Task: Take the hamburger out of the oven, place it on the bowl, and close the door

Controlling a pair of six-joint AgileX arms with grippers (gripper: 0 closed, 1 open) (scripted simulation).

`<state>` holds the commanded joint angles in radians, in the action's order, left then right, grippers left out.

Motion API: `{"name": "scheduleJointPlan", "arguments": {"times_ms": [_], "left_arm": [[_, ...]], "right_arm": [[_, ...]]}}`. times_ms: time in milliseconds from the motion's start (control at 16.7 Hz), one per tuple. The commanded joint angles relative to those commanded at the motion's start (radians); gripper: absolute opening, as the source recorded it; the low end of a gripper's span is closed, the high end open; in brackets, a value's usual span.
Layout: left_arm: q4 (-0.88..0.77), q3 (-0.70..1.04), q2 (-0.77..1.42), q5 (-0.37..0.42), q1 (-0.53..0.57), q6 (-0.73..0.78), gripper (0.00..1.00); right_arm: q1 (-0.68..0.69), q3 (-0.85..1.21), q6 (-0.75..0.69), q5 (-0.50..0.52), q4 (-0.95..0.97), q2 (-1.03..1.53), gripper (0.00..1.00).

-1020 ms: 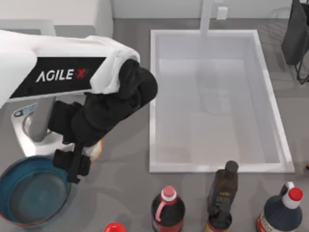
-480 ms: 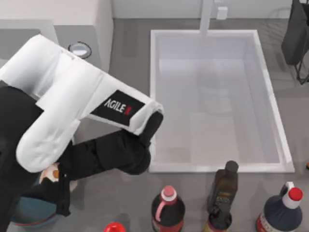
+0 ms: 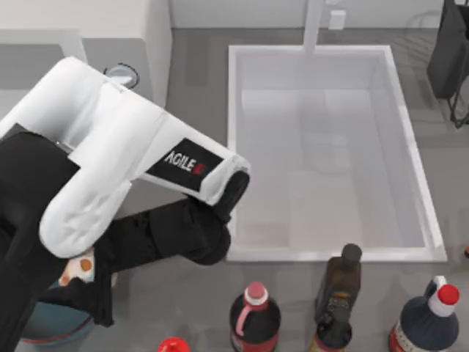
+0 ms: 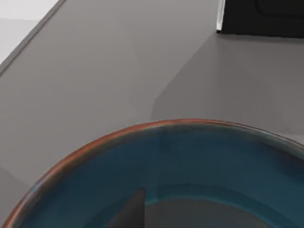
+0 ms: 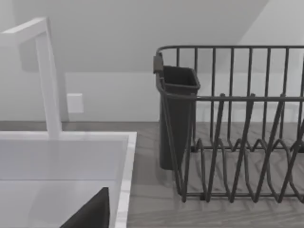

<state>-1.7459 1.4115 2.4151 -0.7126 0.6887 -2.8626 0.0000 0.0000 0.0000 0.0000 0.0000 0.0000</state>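
Grey counter [image 3: 190, 66]: roundish hamburger [image 3: 78, 268] in left gripper [image 3: 88, 282] over bowl [image 3: 55, 330].

The one readable text is "AGILE X" in white letters, with a red X, on a black panel [image 3: 183, 163] set in the white casing of the left arm [image 3: 110, 154]. Labels on the bottles [image 3: 333, 308] along the table's near edge are too small to read

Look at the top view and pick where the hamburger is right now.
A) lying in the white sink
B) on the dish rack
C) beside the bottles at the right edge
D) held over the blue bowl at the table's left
D: the hamburger shows under the left arm, at the left gripper, right above the blue bowl.
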Motion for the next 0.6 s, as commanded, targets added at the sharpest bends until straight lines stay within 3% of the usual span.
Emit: {"name": "scheduleJointPlan", "arguments": {"times_ms": [600], "left_arm": [[0.02, -0.068, -0.064, -0.015, -0.021, 0.033, 0.0]], "right_arm": [[0.0, 0.0, 0.0, 0.0, 0.0, 0.0, 1.0]]}}
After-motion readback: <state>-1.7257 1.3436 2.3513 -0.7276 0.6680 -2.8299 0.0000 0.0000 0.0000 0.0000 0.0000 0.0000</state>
